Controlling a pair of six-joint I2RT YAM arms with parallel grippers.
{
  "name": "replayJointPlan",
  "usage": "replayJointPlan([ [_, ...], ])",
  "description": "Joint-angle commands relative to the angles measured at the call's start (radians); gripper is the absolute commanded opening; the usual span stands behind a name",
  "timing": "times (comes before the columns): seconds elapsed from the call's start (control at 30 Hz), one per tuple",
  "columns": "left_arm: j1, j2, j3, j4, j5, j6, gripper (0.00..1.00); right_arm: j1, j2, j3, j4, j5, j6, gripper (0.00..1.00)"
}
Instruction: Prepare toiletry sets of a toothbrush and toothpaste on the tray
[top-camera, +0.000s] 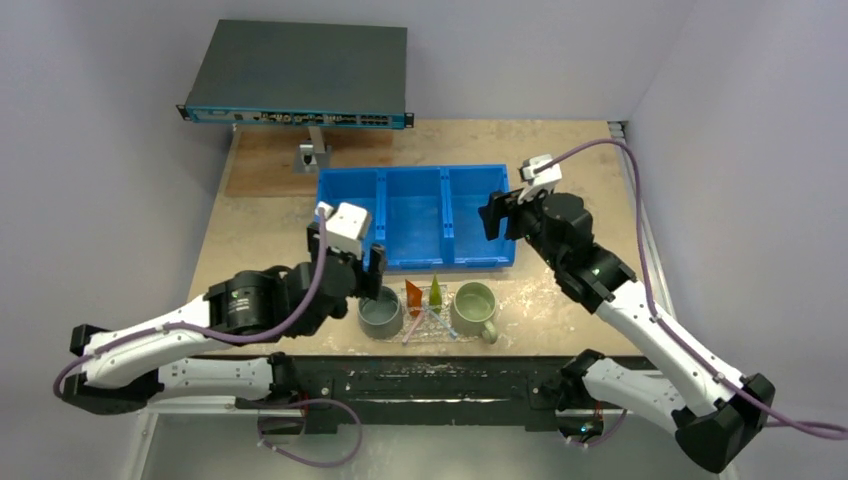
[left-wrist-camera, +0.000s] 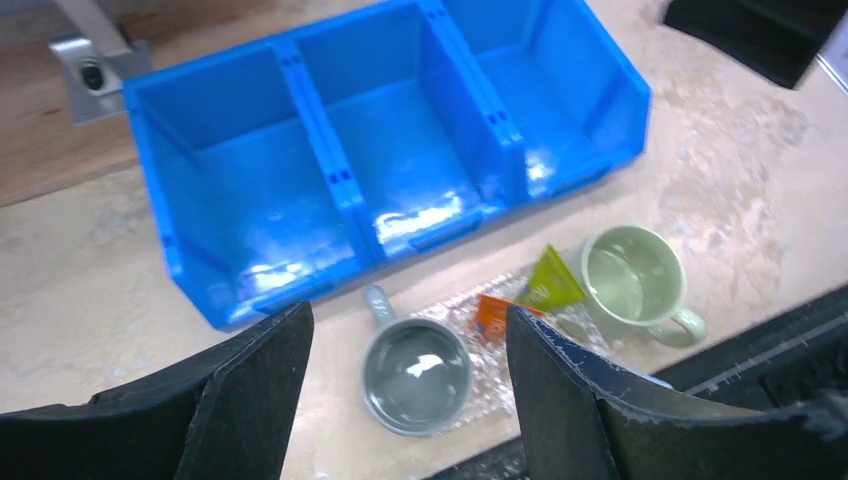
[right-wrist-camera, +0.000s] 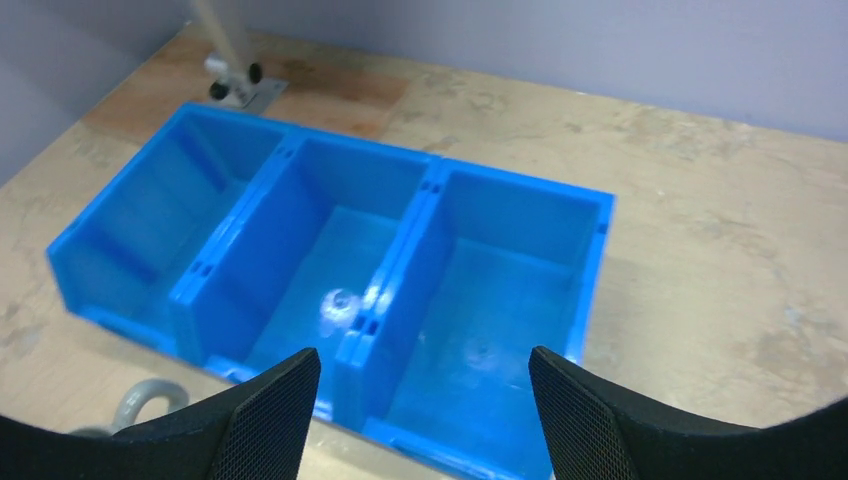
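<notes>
The clear pebbled tray (top-camera: 428, 330) lies near the table's front edge, between a grey mug (top-camera: 381, 314) and a pale-green mug (top-camera: 474, 310). On it an orange tube (top-camera: 412, 297) and a green tube (top-camera: 436, 291) stand side by side, with thin pale toothbrush sticks (top-camera: 412, 331) lying in front of them. My left gripper (top-camera: 347, 256) hovers open just behind the grey mug (left-wrist-camera: 417, 375), nothing between its fingers; its view shows the orange tube (left-wrist-camera: 492, 313), green tube (left-wrist-camera: 551, 282) and tray (left-wrist-camera: 490, 372). My right gripper (top-camera: 497, 214) hangs open and empty over the blue bin's right end.
A blue three-compartment bin (top-camera: 418, 215) sits behind the tray, its compartments (right-wrist-camera: 330, 270) bare. A dark flat device on a metal stand (top-camera: 298, 75) is at the back left. The pale-green mug (left-wrist-camera: 632, 280) has its handle toward the table's front edge.
</notes>
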Motion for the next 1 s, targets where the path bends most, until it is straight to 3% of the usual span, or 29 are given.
replayJointPlan([
  [0.0,0.143,-0.064,0.059,-0.022,0.072,0.139,0.70,-0.148,-0.048,0.039,0.050,-0.140,0.021,0.79],
  [0.13,0.276,-0.118,0.059,-0.014,0.120,0.194,0.71,-0.262,-0.080,0.040,0.047,-0.189,0.041,0.79],
  [0.57,0.773,-0.130,0.080,-0.039,0.422,0.248,0.72,-0.335,-0.281,0.003,0.006,-0.213,0.062,0.82],
  [0.7,0.797,-0.210,0.025,-0.024,0.413,0.229,0.72,-0.335,-0.376,-0.039,-0.006,-0.252,0.053,0.87],
  [0.8,0.798,-0.297,-0.059,0.008,0.456,0.210,0.71,-0.335,-0.437,-0.074,-0.019,-0.275,0.048,0.98],
  [0.97,0.796,-0.418,-0.152,0.017,0.512,0.186,0.71,-0.336,-0.544,-0.132,-0.011,-0.279,0.024,0.99],
])
